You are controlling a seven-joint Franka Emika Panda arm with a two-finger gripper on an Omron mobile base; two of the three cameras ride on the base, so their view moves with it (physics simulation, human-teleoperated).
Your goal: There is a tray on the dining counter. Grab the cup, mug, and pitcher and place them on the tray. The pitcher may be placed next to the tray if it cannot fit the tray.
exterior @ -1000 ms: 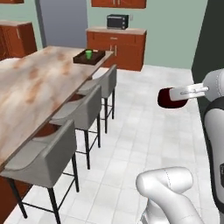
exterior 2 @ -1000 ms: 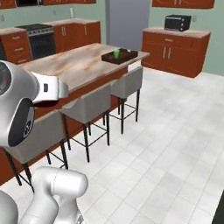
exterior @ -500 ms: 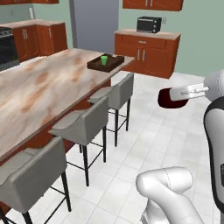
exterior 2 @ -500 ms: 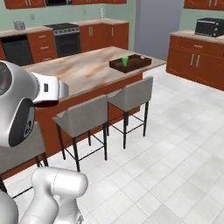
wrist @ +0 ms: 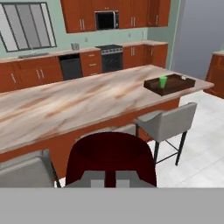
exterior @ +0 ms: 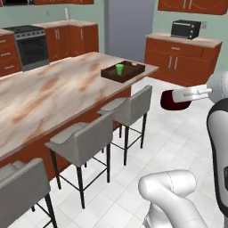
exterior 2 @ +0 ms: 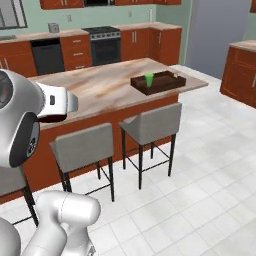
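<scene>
Pale green walls, white tiled floor (exterior: 178, 147), grey bar stools (exterior: 129, 109), reddish-brown cabinets (exterior 2: 75, 50), black stove (exterior 2: 105, 45).

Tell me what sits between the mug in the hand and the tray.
In the hand view, bare marbled dining counter and a grey stool lie between the mug and the tray, which holds the cup.

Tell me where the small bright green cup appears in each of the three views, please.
Left base view: the small bright green cup is upper centre, standing in the dark brown wooden tray.
Right base view: upper right of centre, in the same tray.
Hand view: upper right, in the tray.
Shared landmark: the tray at the marbled dining counter's end.
</scene>
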